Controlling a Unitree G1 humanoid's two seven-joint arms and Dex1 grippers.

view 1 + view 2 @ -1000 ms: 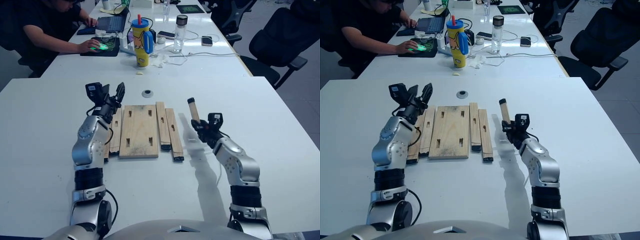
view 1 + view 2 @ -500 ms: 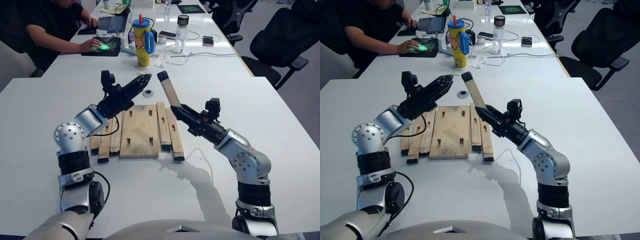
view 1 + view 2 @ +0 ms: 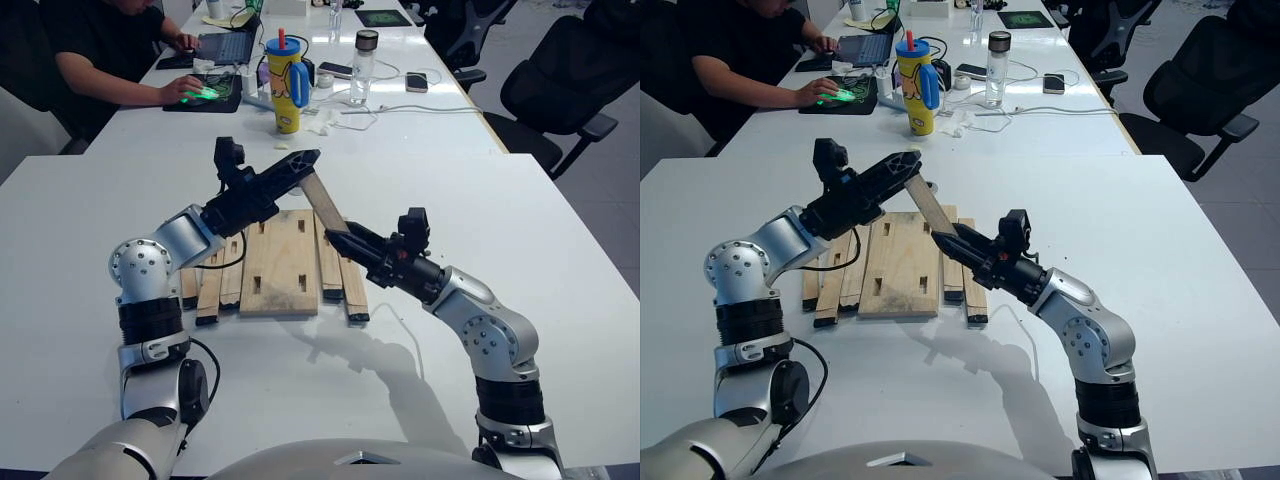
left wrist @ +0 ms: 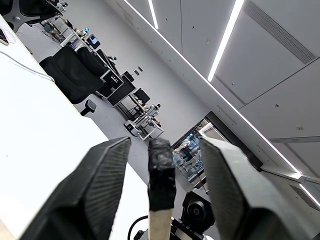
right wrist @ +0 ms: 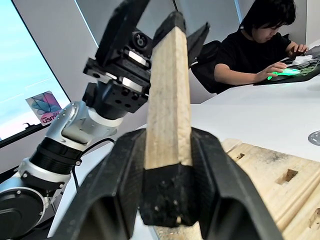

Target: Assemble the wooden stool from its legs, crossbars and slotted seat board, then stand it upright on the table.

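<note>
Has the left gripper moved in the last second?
Yes: left gripper swung from left of the seat board to above its far edge, around the leg.

Work surface: white table, butted end-on against a second table of the same white finish. Second table carries a yellow tumbler, a clear bottle, a laptop and loose cables. Black office chairs stand along the right side on a grey floor. Overhead: pale ceiling with long recessed light strips, lit. Grey wall below it. Bright pale-blue panel on one side.
</note>
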